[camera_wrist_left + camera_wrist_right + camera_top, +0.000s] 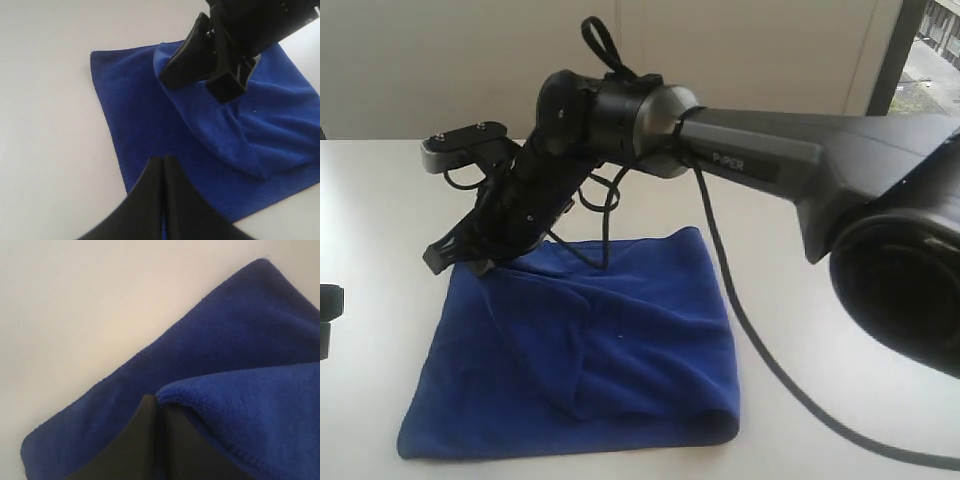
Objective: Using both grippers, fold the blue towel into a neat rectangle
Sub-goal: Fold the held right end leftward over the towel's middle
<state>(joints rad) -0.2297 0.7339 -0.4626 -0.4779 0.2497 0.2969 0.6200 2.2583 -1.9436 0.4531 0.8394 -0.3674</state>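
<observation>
Pinches blue towel (pixel 620 370) corner in closed right claw (pixel 157 402); holds left claw (pixel 164 159) closed, empty, left of towel.

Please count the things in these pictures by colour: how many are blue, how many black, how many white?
Blue: 1, the blue towel
Black: 2, the left pincer and the right pincer
White: 1, the table
Total: 4

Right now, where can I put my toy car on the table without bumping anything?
Bare table lies left of the blue towel, back to the wall. Crowded: the towel's far-left corner, where the right gripper sits, and the right side, under the arm and cable.
</observation>
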